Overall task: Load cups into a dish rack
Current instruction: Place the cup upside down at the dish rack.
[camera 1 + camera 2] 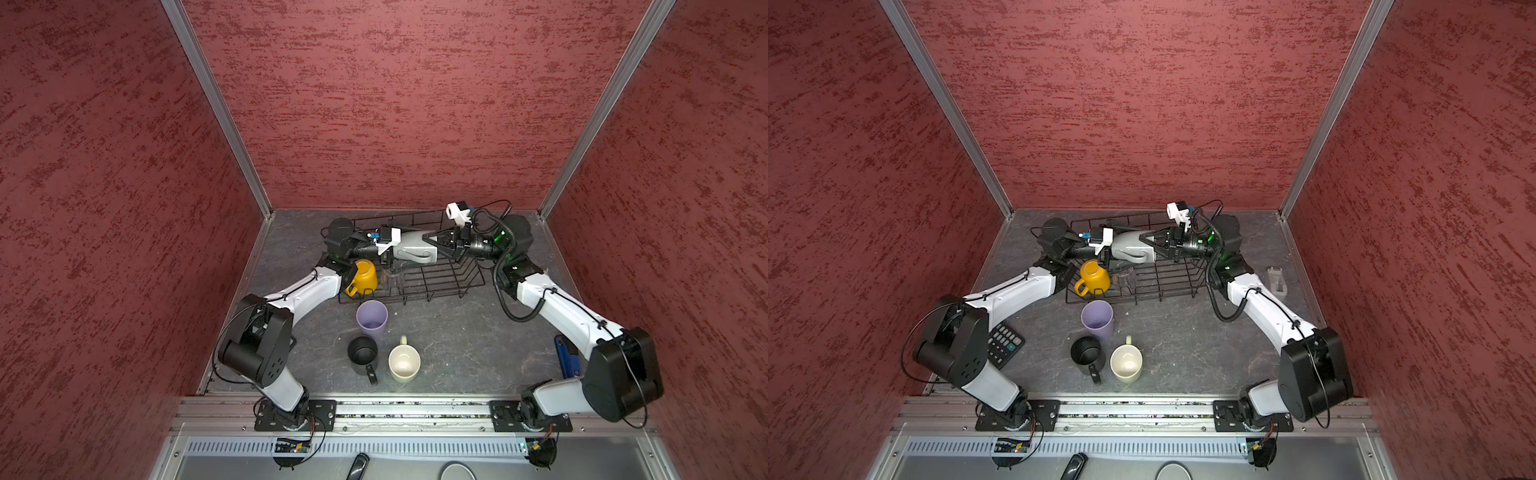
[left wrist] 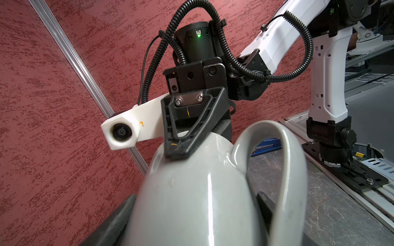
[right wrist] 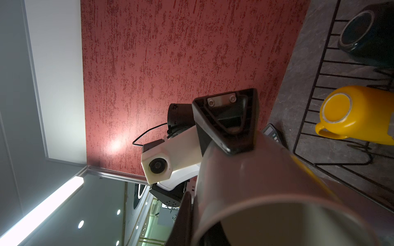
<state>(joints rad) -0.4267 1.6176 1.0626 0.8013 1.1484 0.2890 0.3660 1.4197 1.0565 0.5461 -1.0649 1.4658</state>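
Both arms meet over the black wire dish rack (image 1: 436, 286) (image 1: 1163, 286), holding a grey mug (image 1: 409, 249) (image 1: 1129, 245) (image 2: 191, 202) on its side between them. My left gripper (image 1: 392, 255) (image 2: 191, 223) is shut round the mug's body. My right gripper (image 1: 426, 241) (image 3: 198, 219) pinches its rim wall. A yellow mug (image 1: 365, 276) (image 3: 358, 115) rests tipped in the rack's left end, with a dark teal mug (image 3: 362, 32) further back. In front of the rack stand a lilac tumbler (image 1: 372, 318), a black mug (image 1: 363, 353) and a cream mug (image 1: 404, 363).
A calculator (image 1: 1003, 345) lies under the left arm's elbow. A blue tool (image 1: 565, 357) sits by the right arm's base and a small grey object (image 1: 1276, 282) near the right wall. Red walls close in on three sides.
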